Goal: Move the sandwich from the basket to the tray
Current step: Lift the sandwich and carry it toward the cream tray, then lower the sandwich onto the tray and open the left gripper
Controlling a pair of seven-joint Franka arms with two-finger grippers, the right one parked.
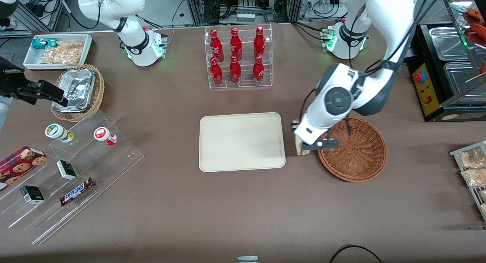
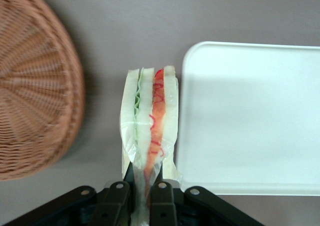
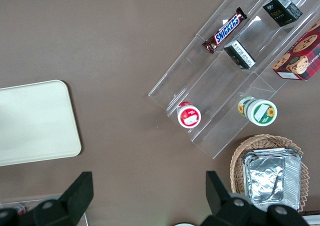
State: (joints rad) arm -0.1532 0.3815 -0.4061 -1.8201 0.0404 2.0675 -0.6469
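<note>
Now the gripper (image 2: 140, 193) is pinching the sandwich (image 2: 150, 126) between basket (image 2: 35, 86) and tray (image 2: 250, 116), hanging just beside the tray's edge.

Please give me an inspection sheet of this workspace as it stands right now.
Surface: brown table, no spills seen.
Job's things: sandwich clamped in the gripper, above the table between basket and tray; both are bare.
Clutter: rack of red bottles; acrylic steps with Snickers bar, cookie box, small jars; foil-lined basket; white tray of snack packets.
Grippers: left gripper shut on the sandwich, beside the basket.
Cables: a black cable at the table edge nearest the front camera.
Surroundings: warmer cabinet at the working arm's end.
</note>
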